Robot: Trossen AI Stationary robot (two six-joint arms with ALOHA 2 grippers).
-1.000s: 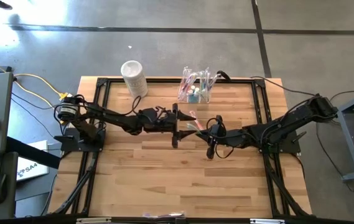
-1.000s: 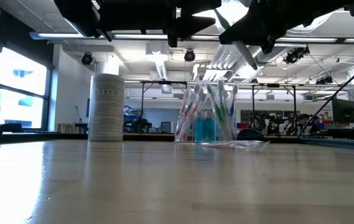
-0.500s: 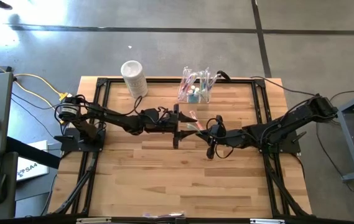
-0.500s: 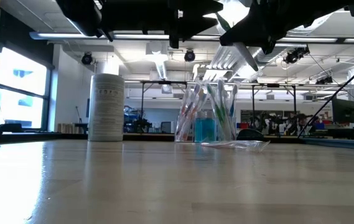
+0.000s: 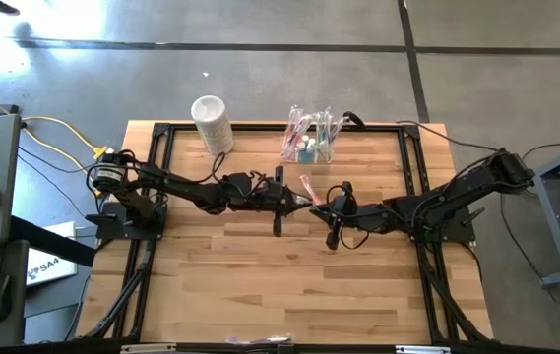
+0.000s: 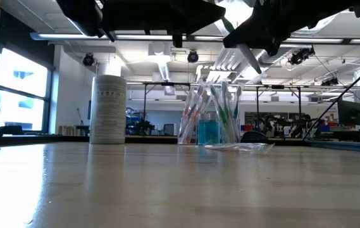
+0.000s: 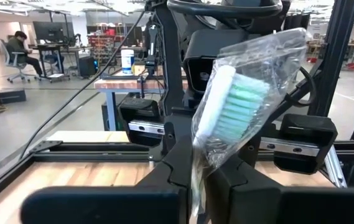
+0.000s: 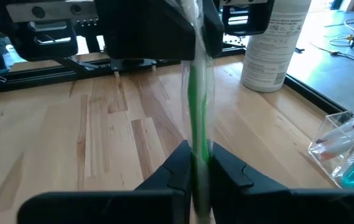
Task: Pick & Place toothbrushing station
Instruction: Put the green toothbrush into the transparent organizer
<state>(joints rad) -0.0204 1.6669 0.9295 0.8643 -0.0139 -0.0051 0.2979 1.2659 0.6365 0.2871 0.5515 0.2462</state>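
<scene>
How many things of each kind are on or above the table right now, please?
Clear toothbrush holder: 1
White cylindrical container: 1
Wrapped green toothbrush, gripped by both the left tool and the right tool: 1
Wrapped pink toothbrush on table: 1
Total: 4

I have both arms stretched toward the middle of the high view, above the table. My left gripper (image 5: 292,198) sits left of centre, fingers pinched together. My right gripper (image 5: 316,204) faces it, likewise clamped.
</scene>
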